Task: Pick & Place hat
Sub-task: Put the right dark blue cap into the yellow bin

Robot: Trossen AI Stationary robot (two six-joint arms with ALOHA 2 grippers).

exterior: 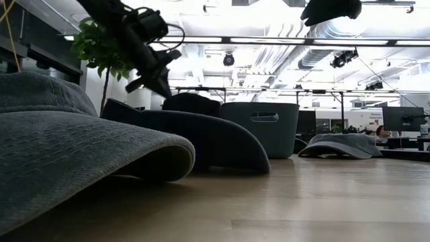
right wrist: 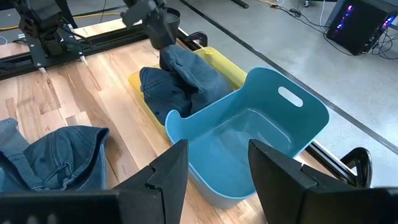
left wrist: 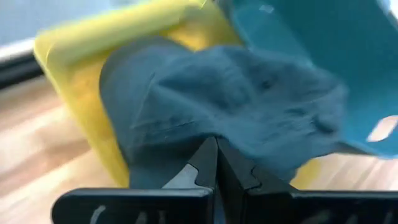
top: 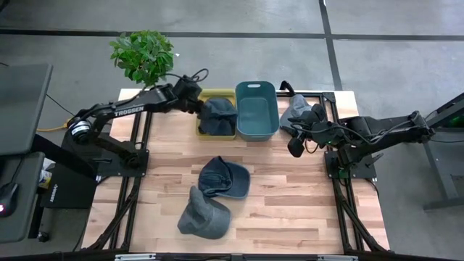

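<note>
A dark blue hat (top: 217, 116) lies in the yellow bin (top: 204, 131) at the table's far edge, beside an empty teal bin (top: 255, 110). My left gripper (top: 199, 104) is over the bin's far left corner, shut on this hat. My right gripper (right wrist: 214, 167) hovers open, right of the teal bin and above the table. A blue denim cap (top: 224, 177) and a grey hat (top: 204, 214) rest on their brims on the table's middle. Another grey hat (top: 296, 109) lies at the far right. My left gripper pinches a raised fold of the dark blue hat's cloth (left wrist: 211, 127) between its two shut fingertips (left wrist: 202, 163). The fingers slant down from the table's far left. The pinched part (right wrist: 172, 57) is drawn up, while the hat's lower part (right wrist: 163, 93) rests in the yellow bin.
The teal bin's right wall (right wrist: 292, 99) stands just in front of my right gripper. A potted plant (top: 143, 54) is beyond the table's far left corner. Bare wood (top: 290, 203) shows on the near right part of the table.
</note>
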